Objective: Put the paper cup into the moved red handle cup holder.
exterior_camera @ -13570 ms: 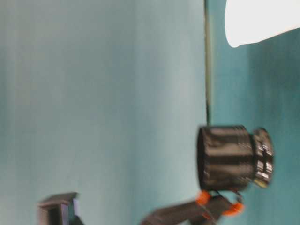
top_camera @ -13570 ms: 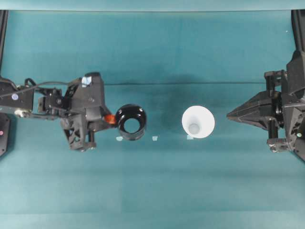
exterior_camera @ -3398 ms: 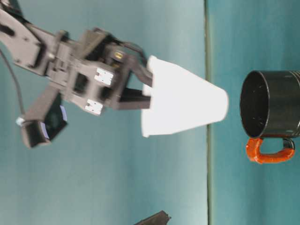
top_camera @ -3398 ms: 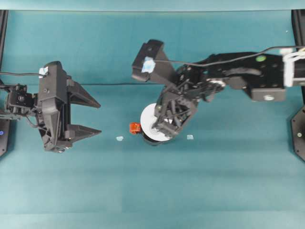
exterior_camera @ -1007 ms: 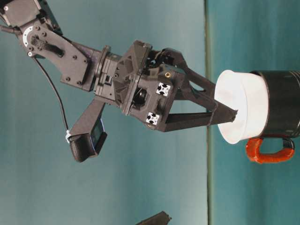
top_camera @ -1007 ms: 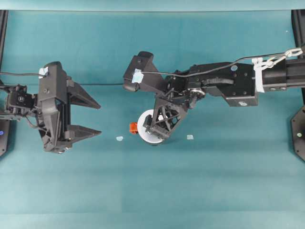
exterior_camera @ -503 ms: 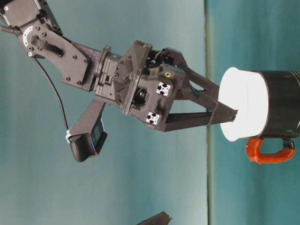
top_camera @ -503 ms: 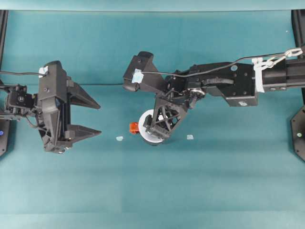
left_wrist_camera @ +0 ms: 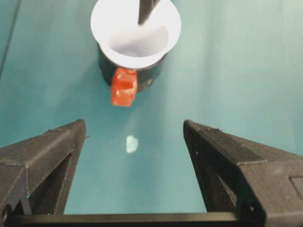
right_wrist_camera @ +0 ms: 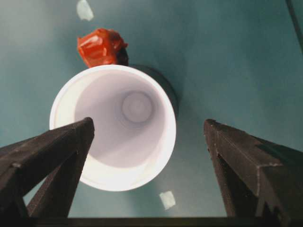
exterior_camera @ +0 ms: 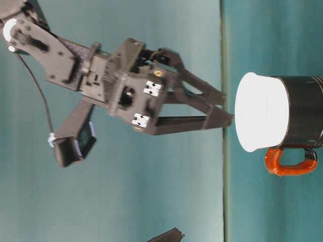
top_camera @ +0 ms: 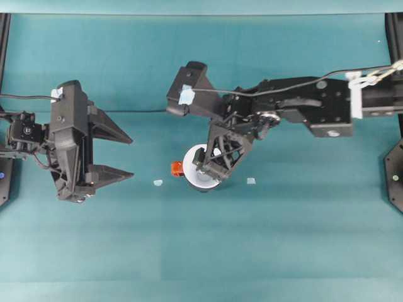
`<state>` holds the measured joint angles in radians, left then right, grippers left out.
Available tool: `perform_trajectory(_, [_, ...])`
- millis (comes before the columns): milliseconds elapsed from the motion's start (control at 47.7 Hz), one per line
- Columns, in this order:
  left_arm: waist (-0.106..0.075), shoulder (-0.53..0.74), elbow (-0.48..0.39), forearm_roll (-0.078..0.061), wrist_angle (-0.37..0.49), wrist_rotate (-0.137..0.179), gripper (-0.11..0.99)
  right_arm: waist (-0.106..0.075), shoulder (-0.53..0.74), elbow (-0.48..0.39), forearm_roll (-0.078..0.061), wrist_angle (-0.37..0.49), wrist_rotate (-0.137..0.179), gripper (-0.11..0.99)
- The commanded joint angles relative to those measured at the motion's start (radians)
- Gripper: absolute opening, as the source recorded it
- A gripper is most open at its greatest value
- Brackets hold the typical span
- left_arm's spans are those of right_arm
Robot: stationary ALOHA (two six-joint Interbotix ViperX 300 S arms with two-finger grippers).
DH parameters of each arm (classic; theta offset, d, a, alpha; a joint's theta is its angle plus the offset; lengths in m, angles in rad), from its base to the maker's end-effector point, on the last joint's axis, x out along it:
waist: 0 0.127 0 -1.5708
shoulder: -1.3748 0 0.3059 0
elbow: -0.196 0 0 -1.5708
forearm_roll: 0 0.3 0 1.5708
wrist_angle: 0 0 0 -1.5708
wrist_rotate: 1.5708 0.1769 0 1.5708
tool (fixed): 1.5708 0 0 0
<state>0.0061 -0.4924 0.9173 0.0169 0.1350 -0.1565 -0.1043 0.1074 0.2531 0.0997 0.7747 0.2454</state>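
Teal cloth covers the table (top_camera: 264, 251), where a plain white tapered paper cup (exterior_camera: 261, 119) sits nested upright in a round glossy black cup holder with a small red-orange handle (exterior_camera: 302, 112), its wide rim standing proud of the holder's top. Above the cup hangs the black right gripper (top_camera: 210, 166), its two fingers spread wide and holding nothing, their tips clear of the rim in the table-level view; its wrist camera looks straight down into the cup's white interior. Well apart on the left side of the table, the black left gripper (top_camera: 124, 156) hovers with fingers parted, empty, pointing toward the holder. Small pale tape marks (top_camera: 157, 182) dot the cloth near the holder
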Motion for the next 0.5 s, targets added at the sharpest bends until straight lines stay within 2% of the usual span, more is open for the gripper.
perform_trajectory(0, [-0.002, -0.008, -0.011, 0.003, -0.005, 0.0, 0.9, 0.003, -0.104, -0.003, -0.002, -0.003, 0.002, 0.72])
perform_trajectory(315, [-0.002, -0.009, -0.009, 0.002, -0.005, 0.002, 0.9, 0.008, -0.19, 0.057, -0.002, -0.015, 0.002, 0.72])
perform_trajectory(482, [-0.002, -0.009, -0.008, 0.003, -0.005, 0.002, 0.9, 0.008, -0.25, 0.12, -0.002, -0.057, 0.002, 0.72])
